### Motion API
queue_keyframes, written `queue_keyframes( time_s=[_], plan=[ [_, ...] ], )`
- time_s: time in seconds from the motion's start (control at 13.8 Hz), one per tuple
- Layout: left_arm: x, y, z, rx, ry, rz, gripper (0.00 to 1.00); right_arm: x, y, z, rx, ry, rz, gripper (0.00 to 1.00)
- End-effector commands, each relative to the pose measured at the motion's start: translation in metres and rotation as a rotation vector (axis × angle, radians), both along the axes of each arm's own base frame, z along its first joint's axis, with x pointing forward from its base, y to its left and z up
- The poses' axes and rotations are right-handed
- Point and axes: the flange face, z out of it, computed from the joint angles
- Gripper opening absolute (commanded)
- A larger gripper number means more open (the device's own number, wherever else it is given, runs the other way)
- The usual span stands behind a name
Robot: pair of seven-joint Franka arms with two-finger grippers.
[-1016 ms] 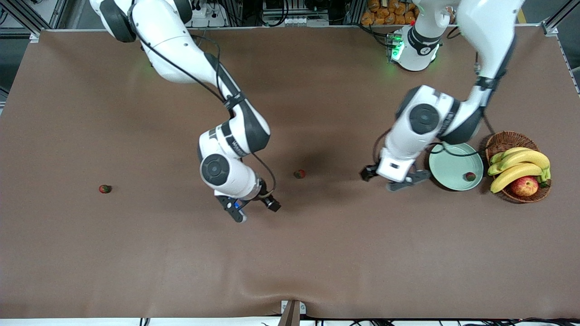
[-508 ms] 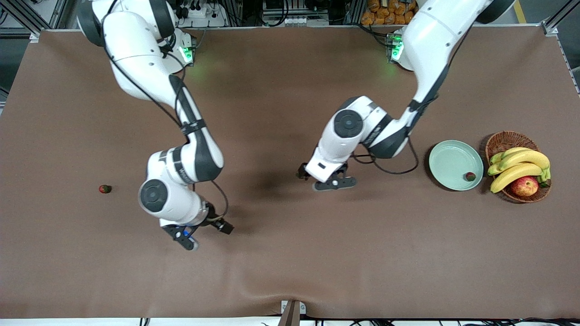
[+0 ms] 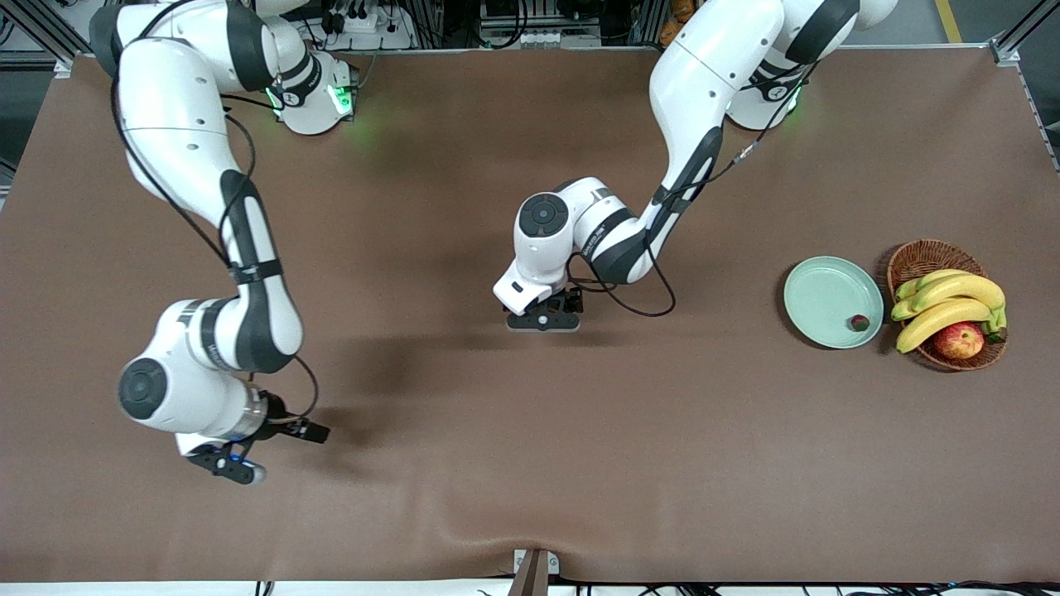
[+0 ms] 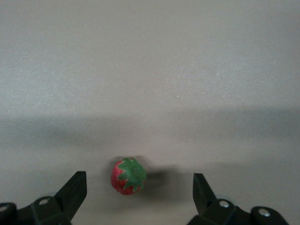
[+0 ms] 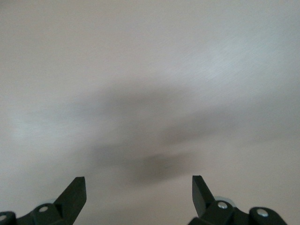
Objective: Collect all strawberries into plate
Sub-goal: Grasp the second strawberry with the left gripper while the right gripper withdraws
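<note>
Shows a wide sideways swing by both arms within the last second. Puts the left end effector [image 3: 542,321], a moment ago just beside the round, pale mint-green glossy plate [image 3: 799,285], over the middle of the brown surface [image 3: 530,463], fingers spread wide and holding nothing. Frames, in the left wrist view, a tiny red strawberry with a dark green leafy top [image 4: 128,176] lying on the surface between those open fingers, untouched; hides that berry in the front view under the end effector itself.

Carries the right end effector [image 3: 263,451] out of the middle toward the right arm's end of the surface, equally wide open and empty. Gives only bare surface in the right wrist view. Covers with the right wrist the spot where the third strawberry lay before, so cannot place that berry now.

Leaves one small red strawberry [image 3: 860,322] already in the plate, near the rim beside the brown wicker basket of bananas [image 3: 927,252].

Reads as one of three collected, with two approaches under way. Calls next, probably, for a straight descent and a gentle close by the left; risks nudging so small a berry into a roll.
</note>
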Motion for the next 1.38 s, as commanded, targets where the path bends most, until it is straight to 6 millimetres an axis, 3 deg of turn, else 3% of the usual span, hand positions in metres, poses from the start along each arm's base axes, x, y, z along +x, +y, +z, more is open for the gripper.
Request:
queue_keyframes(
  time_s=[0.0,0.22,0.44,0.65,0.8,0.94,1.09,1.31],
  plan=[
    [0.006,-0.001,0.001,0.046,-0.041,-0.033,1.0,-0.007,-0.051,0.003,-0.057,0.024,0.137,1.0],
    [0.005,0.002,-0.005,0.066,-0.046,-0.051,1.0,-0.021,-0.117,0.031,-0.087,0.101,0.243,1.0],
    [0.004,0.003,-0.009,0.072,-0.044,-0.055,1.0,-0.04,-0.175,0.041,-0.097,0.182,0.295,1.0],
    [0.0,0.004,-0.018,0.081,-0.032,-0.055,0.95,-0.075,-0.219,0.026,-0.078,0.223,0.316,1.0],
    [0.0,0.005,-0.018,0.082,-0.031,-0.055,0.9,-0.094,-0.228,0.017,-0.057,0.234,0.295,1.0],
    [0.0,0.005,-0.019,0.083,-0.03,-0.052,0.82,-0.109,-0.238,-0.008,-0.074,0.226,0.276,1.0],
    [0.0,0.005,-0.019,0.083,-0.029,-0.048,0.68,-0.125,-0.247,-0.034,-0.087,0.211,0.311,1.0],
    [-0.001,0.007,-0.018,0.098,-0.011,-0.038,0.16,-0.128,-0.235,-0.043,-0.082,0.209,0.322,0.92]
  ],
)
